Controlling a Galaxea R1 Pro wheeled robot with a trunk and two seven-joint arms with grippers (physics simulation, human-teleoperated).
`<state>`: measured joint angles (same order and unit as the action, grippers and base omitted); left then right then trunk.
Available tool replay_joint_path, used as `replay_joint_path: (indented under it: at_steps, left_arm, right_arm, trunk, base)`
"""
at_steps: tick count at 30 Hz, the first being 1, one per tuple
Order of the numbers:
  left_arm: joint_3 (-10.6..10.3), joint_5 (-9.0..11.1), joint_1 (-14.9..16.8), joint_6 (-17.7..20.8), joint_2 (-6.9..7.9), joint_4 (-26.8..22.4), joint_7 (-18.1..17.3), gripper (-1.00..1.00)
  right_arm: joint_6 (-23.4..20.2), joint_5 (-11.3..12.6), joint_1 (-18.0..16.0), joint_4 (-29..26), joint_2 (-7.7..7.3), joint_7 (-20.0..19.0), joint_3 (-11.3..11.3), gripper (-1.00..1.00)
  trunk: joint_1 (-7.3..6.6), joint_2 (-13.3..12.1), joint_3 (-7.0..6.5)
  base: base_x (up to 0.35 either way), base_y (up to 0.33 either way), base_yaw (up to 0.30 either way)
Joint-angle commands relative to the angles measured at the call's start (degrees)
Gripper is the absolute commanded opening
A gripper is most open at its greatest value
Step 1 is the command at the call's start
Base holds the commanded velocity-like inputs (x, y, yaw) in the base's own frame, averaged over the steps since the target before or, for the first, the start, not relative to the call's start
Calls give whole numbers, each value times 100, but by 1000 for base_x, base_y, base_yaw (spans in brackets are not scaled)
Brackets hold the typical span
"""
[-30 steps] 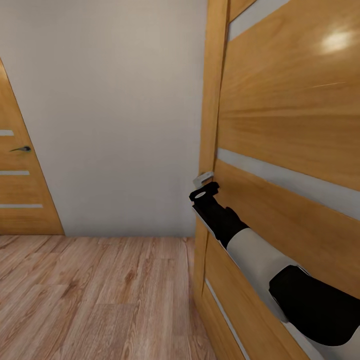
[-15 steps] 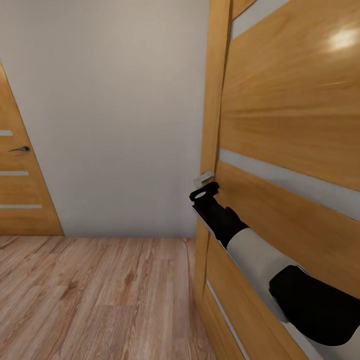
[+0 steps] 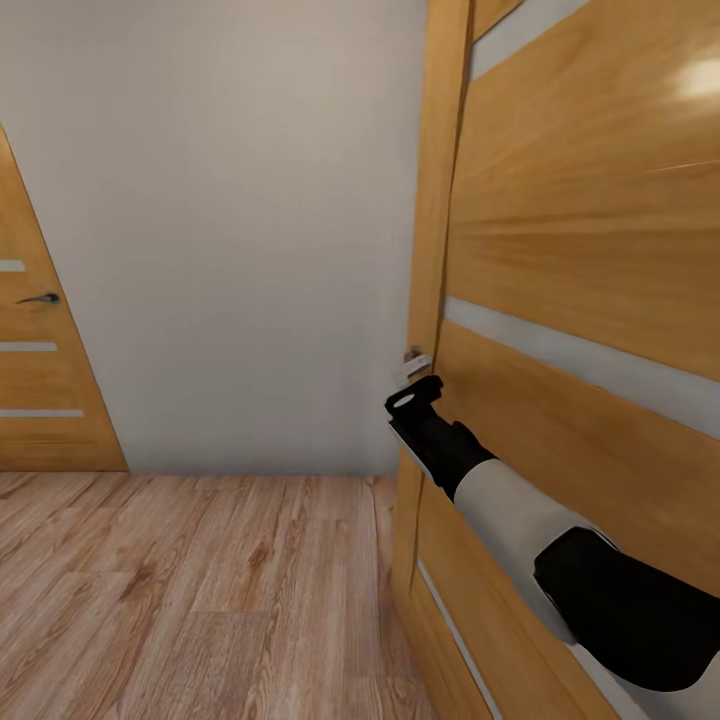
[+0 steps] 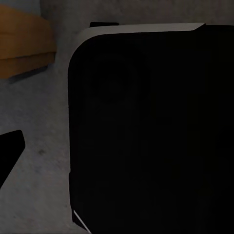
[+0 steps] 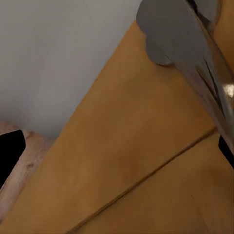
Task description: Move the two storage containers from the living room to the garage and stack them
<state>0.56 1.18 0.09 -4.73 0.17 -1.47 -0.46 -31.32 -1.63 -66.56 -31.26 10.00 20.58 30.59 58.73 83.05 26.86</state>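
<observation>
The head view looked down a plain pale wall [image 3: 240, 230] that met a light wood plank floor [image 3: 190, 590]. On the right, close to the camera, stood a large wooden door [image 3: 580, 250] with pale horizontal strips across it. The robot's right arm [image 3: 520, 520], white with black joints, reached forward along the face of that door. Its right gripper [image 3: 415, 398] sat just below the door's small metal handle [image 3: 414, 362], at the door's edge. From the head view, whether its jaws were spread or pressed together could not be told.

In the right wrist view, the grey metal handle [image 5: 180, 44] ran diagonally across the wooden door face, with black fingertips [image 5: 9, 151] at opposite edges of the picture, so the jaws stood apart on either side of the handle.

Far left, a second wooden door [image 3: 45, 360] with a dark handle stood closed.

The left wrist view was dark, showing a black rounded robot part [image 4: 151, 131] over grey ground. The left gripper's jaw state could not be told.
</observation>
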Motion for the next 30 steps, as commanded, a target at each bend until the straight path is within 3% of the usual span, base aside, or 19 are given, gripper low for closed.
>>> replay_joint_path:
  at_steps: [1,12,22,30]
  left_arm:
    - [5,13,0,-14,-3,-3,-4,100]
    - [12,14,0,-16,-8,-3,-7,100]
    - [14,14,0,-15,-8,-3,-4,100]
    - [14,14,0,-19,-11,-3,-7,100]
  right_arm:
    - [-30,-11,-5,24,0,27,-2,100]
    - [237,22,-373,598,0,37,-38,100]
    - [280,44,-464,657,0,32,-47,100]
    - [284,57,-550,665,-376,25,-52,100]
  trunk:
    - [0,3,7]
    - [0,3,7]
    - [0,3,7]
    - [0,3,7]
  base:
    - [0,0,0]
    - [0,0,0]
    - [0,0,0]
    - [0,0,0]
